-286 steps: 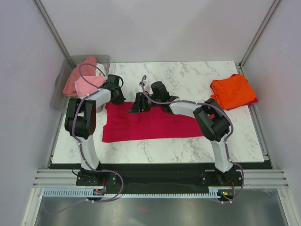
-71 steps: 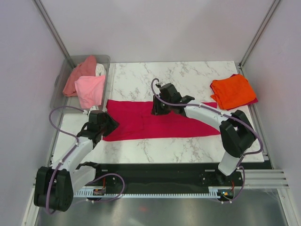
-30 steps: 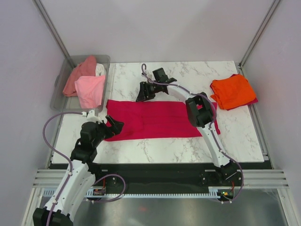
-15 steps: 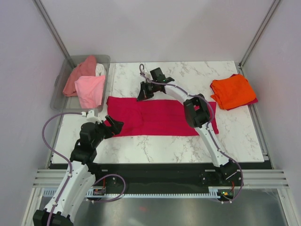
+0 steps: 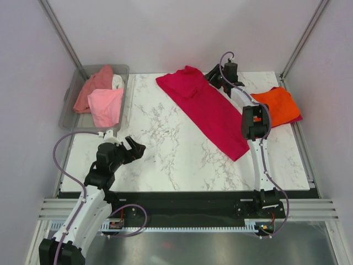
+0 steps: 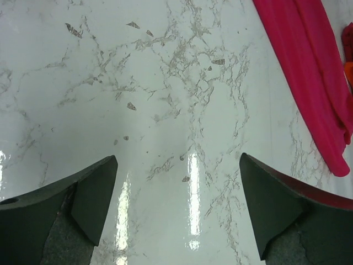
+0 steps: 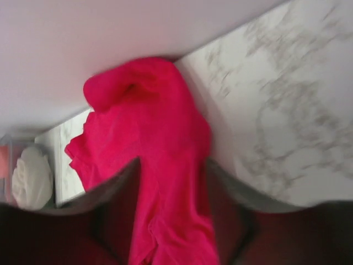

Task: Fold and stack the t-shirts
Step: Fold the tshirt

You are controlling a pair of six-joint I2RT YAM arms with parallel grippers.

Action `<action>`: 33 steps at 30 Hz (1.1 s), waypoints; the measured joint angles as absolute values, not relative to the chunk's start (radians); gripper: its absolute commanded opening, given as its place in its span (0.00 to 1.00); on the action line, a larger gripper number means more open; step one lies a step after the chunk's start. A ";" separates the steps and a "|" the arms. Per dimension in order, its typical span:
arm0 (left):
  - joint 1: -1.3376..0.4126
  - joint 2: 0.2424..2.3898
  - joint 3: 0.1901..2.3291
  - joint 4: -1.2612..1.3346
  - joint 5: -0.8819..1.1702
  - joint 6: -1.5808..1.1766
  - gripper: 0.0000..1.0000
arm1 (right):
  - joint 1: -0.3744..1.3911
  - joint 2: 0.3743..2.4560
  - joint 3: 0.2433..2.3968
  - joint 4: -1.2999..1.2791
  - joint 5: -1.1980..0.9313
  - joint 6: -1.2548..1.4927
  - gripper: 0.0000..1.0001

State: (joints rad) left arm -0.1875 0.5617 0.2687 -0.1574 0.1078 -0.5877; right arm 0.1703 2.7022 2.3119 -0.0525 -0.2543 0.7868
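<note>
Lying as a long, flattened diagonal band across the white grey-veined marble table (image 5: 165,138), the crimson t-shirt (image 5: 212,113) is recorded: soft matte cotton, lengthwise creases, its far left end bunched in a rounded lump near the back edge, its near right end tapering to a blunt point. The cloth lies with its far edge at the right gripper (image 5: 213,76), whose fingers are half open and opening; in the right wrist view the fabric (image 7: 165,182) is seen running down between the two dark fingers, though that view is blurred and the pads are hard to make out. The right arm is stretched far along the right side, elbow raised beside the orange t-shirt (image 5: 273,106), a folded squarish pile at the far right edge with a sliver of darker red cloth showing beneath it, not identifiable. The left gripper (image 5: 132,148) is held low over bare marble at the near left, released, its jaws spread wide with nothing between them (image 6: 177,160); the left arm is bent back toward its base. A clear grey plastic bin (image 5: 67,105) at the far left holds a crumpled salmon t-shirt (image 5: 94,83), a light pink t-shirt (image 5: 106,105), and a white t-shirt (image 5: 117,81), mostly hidden.
</note>
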 measured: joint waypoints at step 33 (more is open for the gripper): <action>-0.187 0.553 0.241 -0.125 0.074 -0.586 1.00 | 0.370 1.318 1.080 -0.447 0.044 0.302 0.57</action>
